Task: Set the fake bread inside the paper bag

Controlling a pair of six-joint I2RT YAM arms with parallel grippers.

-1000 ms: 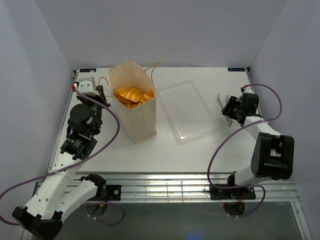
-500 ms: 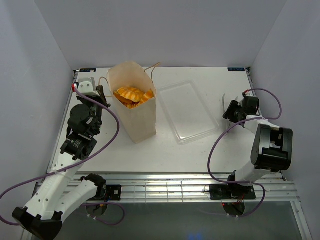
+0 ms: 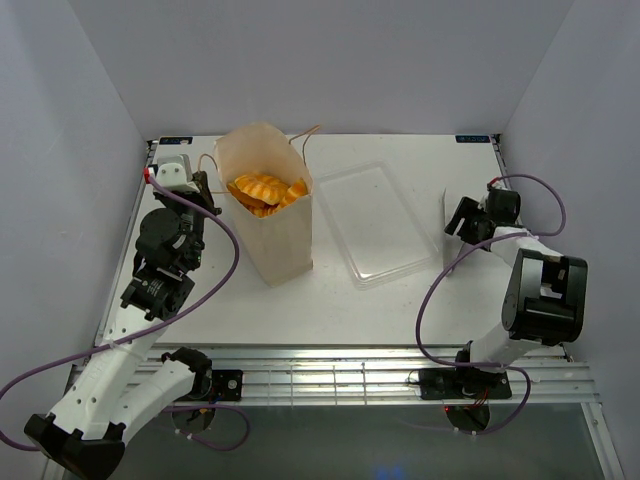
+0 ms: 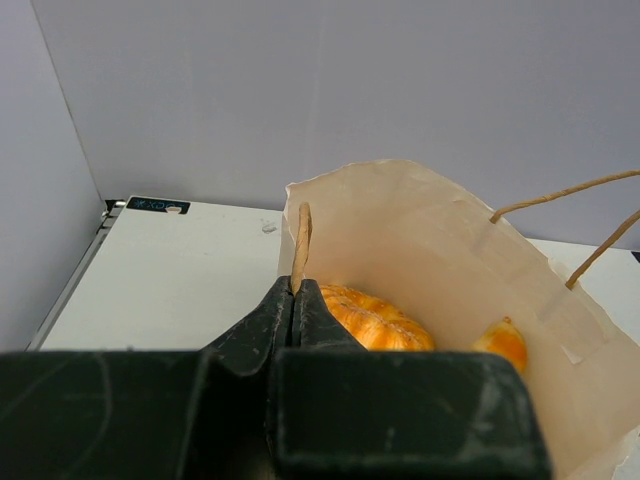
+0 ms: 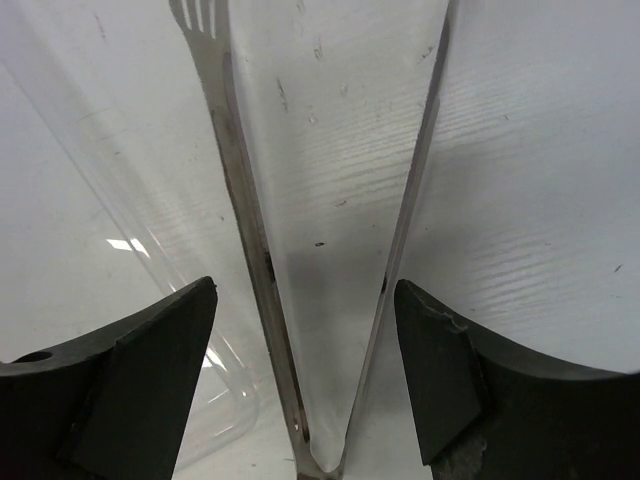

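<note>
The pale tan paper bag (image 3: 285,240) stands upright at the back left, and it also shows in the left wrist view (image 4: 440,240). Orange and golden fake bread pieces (image 3: 262,190) lie inside it; a ridged orange loaf (image 4: 375,318) and a smaller orange piece (image 4: 500,345) show in the left wrist view. My left gripper (image 3: 203,183) is at the bag's left rim. In its own view the left gripper (image 4: 296,290) is shut on the bag's brown string handle (image 4: 302,235). My right gripper (image 3: 462,218) is open on the right, far from the bag, holding no bread.
A clear plastic tray (image 3: 380,220) lies right of the bag, with its corner in the right wrist view (image 5: 90,200). Metal tongs (image 3: 445,208) sit at the right gripper; their two arms (image 5: 250,230) lie between the open jaws (image 5: 305,290), apart from both fingers.
The right arm has moved only a little, and its gripper and the tongs have shifted slightly. The left arm, the bag and the bread have not moved.
</note>
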